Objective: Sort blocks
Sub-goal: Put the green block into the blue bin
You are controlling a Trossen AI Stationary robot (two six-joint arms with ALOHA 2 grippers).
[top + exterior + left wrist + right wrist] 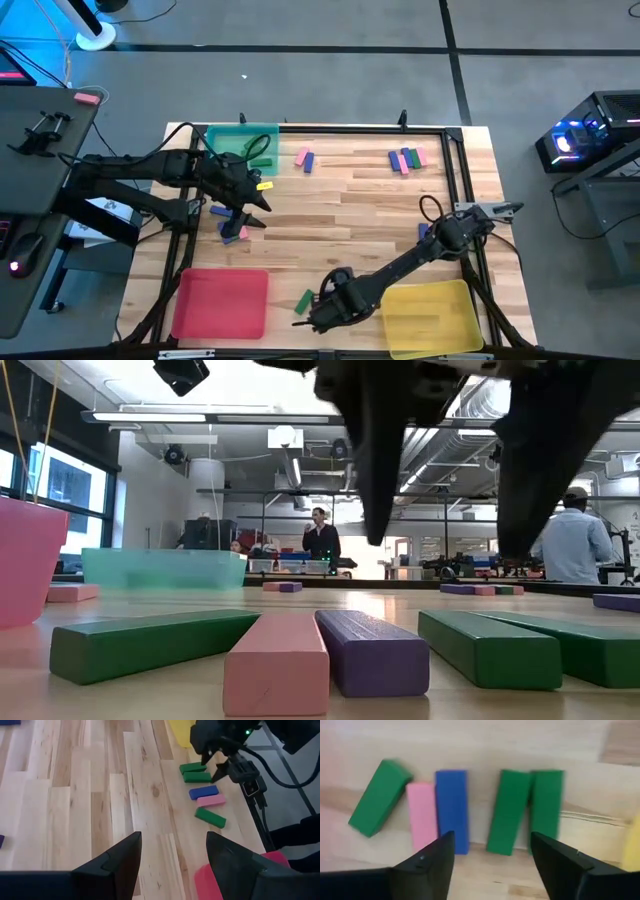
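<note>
Right wrist view: the right jaws [492, 852] hang wide apart above two touching green blocks [527, 810].

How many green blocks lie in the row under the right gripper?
3: a tilted green block at one end beside the pink block, and two green blocks side by side past the blue block. None looks hidden.

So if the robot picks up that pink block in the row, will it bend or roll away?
Probably neither. The pink block looks like a stiff, flat-sided bar lying flat, so it should slide, not roll. It touches the blue block, so a push may nudge that too.
</note>
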